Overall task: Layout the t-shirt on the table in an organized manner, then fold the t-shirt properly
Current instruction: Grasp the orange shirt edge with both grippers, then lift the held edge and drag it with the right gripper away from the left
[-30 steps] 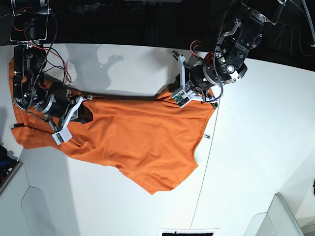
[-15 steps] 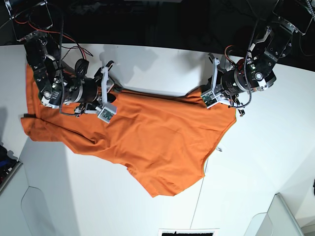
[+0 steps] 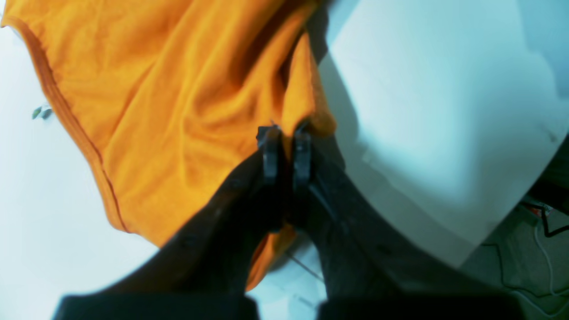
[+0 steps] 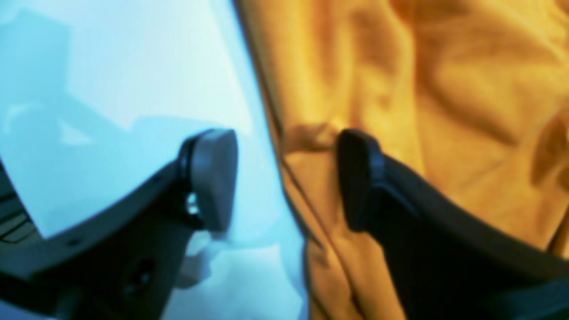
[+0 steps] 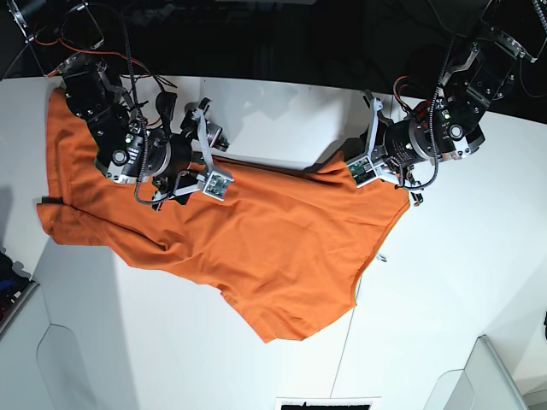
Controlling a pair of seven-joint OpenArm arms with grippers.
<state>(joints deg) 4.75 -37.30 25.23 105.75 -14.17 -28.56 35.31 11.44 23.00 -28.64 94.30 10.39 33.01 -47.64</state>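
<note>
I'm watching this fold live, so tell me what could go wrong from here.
The right gripper is open, so only the left gripper pinches the shirt; pulling now would likely drag it askew. The shirt lies slanted and wrinkled on the table, so a fold now may come out crooked. The open right jaws straddle its edge and could snag it.

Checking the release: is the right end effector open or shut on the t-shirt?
Open. In the right wrist view the right end effector has its jaws wide apart, straddling the t-shirt edge without pinching it.
</note>
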